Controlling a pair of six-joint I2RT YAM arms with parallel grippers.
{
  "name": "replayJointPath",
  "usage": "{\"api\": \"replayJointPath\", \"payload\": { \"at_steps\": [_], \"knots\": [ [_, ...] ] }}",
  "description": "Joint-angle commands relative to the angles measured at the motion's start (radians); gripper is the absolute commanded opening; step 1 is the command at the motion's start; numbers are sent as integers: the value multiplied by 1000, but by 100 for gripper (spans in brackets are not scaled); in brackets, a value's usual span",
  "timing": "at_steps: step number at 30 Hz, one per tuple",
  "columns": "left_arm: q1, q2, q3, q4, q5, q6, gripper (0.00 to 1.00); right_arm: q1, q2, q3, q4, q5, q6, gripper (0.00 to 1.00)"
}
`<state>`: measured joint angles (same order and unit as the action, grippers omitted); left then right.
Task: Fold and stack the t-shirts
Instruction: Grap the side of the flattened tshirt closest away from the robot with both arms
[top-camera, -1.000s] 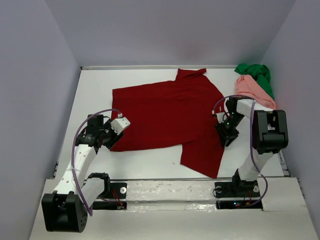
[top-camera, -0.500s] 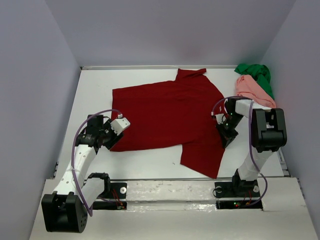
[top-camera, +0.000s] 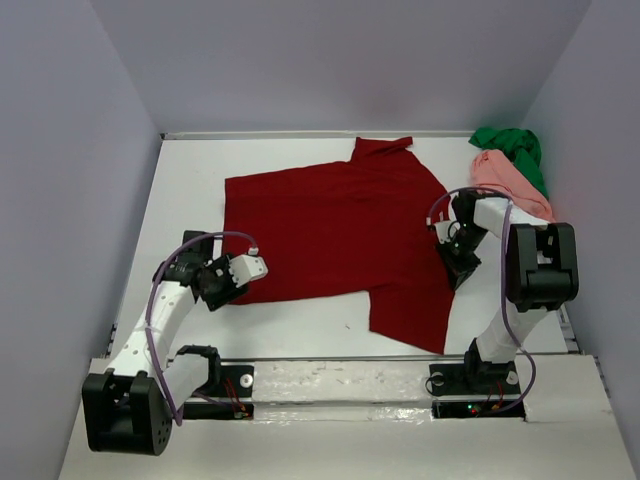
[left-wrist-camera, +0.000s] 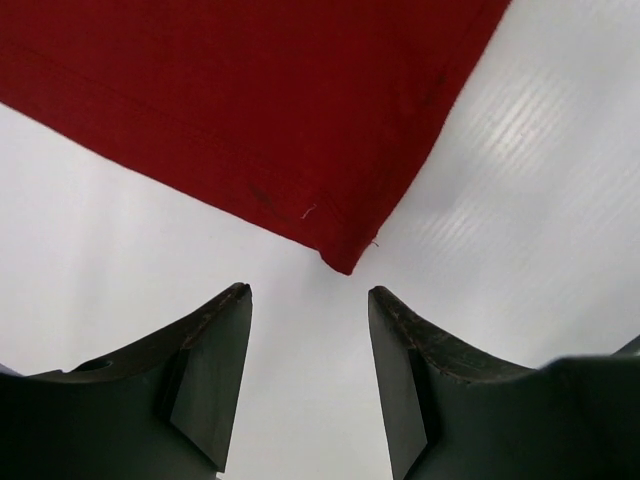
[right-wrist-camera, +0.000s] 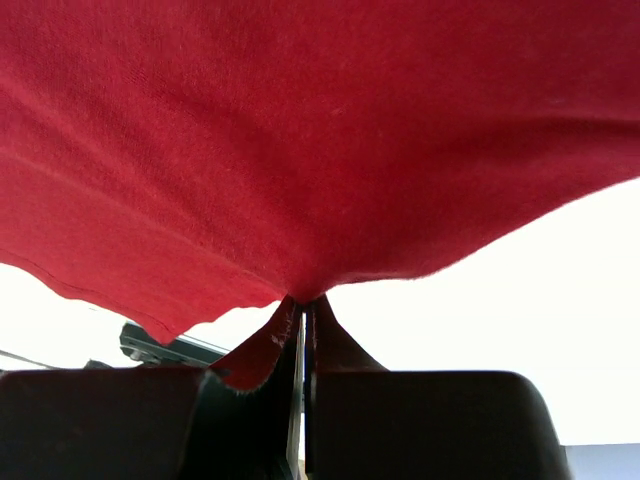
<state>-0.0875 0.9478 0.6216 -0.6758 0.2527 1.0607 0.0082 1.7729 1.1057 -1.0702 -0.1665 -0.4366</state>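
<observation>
The dark red t-shirt (top-camera: 330, 225) lies spread across the middle of the white table (top-camera: 190, 180). My right gripper (top-camera: 458, 270) is shut on its right edge. In the right wrist view the red cloth (right-wrist-camera: 300, 130) is pinched and drawn up between the closed fingers (right-wrist-camera: 303, 305). My left gripper (top-camera: 215, 290) stands open just off the shirt's near left corner. In the left wrist view that corner (left-wrist-camera: 345, 262) points at the gap (left-wrist-camera: 308, 290) and nothing is between the fingers. The salmon pink t-shirt (top-camera: 505, 178) and the bright green t-shirt (top-camera: 512, 147) lie crumpled at the back right.
Grey walls close in the table on the left, back and right. The arm bases (top-camera: 330, 385) sit on the rail along the near edge. The right arm's elbow (top-camera: 540, 265) stands close to the right wall, just in front of the pink and green pile.
The right gripper has shut on the shirt's right edge and the lower right flap has shifted slightly. The left gripper has moved down and toward the near edge, closer to the shirt's corner.
</observation>
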Motion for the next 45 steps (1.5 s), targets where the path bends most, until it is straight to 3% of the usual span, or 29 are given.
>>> {"api": "replayJointPath", "payload": {
  "at_steps": [1, 13, 24, 25, 26, 28, 29, 32, 45],
  "knots": [
    [-15, 40, 36, -87, -23, 119, 62, 6, -30, 45, 9, 18, 27, 0],
    [-116, 128, -20, -36, -84, 116, 62, 6, -18, 45, 7, 9, 47, 0],
    [-132, 175, -74, 47, -139, 99, 62, 6, -20, 46, 1, 18, 44, 0],
    [-132, 177, -77, 51, -144, 97, 59, 6, -21, 45, 1, 18, 44, 0],
    [-132, 178, -83, 53, -144, 99, 47, 6, -18, 45, 3, 18, 45, 0],
    [-132, 181, -83, 58, -142, 91, 33, 6, -13, 45, 3, 18, 45, 0],
    [-133, 183, -82, 55, -135, 91, 18, 6, -12, 46, 4, 18, 45, 0],
    [-133, 184, -69, 44, -115, 85, 0, 6, -12, 45, 3, 16, 47, 0],
    [-133, 86, 65, -77, -119, 82, 0, 6, -139, 56, -71, 27, 27, 0]
  ]
}}
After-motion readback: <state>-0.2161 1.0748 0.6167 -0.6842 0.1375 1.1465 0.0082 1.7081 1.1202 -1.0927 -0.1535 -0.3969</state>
